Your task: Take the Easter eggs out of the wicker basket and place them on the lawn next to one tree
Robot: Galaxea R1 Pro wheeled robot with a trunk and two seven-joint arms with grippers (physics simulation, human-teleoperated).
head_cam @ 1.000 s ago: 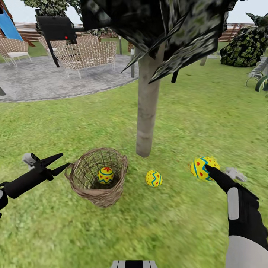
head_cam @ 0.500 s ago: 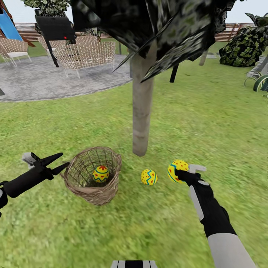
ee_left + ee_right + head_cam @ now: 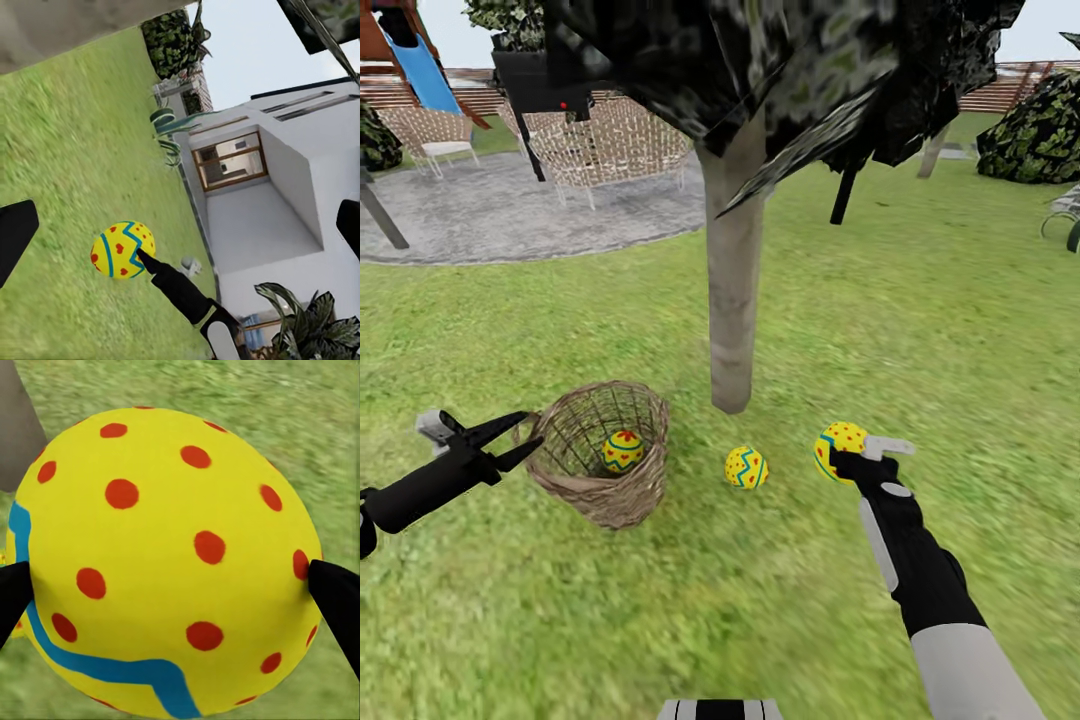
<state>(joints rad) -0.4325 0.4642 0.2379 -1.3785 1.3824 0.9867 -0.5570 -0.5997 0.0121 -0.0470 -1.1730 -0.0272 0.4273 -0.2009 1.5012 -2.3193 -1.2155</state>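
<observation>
Right gripper (image 3: 847, 458) clamps a yellow dotted egg (image 3: 836, 447) low over the lawn (image 3: 920, 330), near the tree (image 3: 733, 300), likely to set it beside the egg on the grass (image 3: 746, 467). Left gripper (image 3: 510, 438) waits with fingers apart by the basket (image 3: 600, 490), where a third egg (image 3: 622, 450) remains.

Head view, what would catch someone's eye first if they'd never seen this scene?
Probably the bright yellow egg pinched in the right gripper, held just off the grass to the right of the pale tree trunk. Next, a second egg lying on the lawn near the trunk's foot, and a third egg inside the basket, with the open left gripper beside its rim.
</observation>
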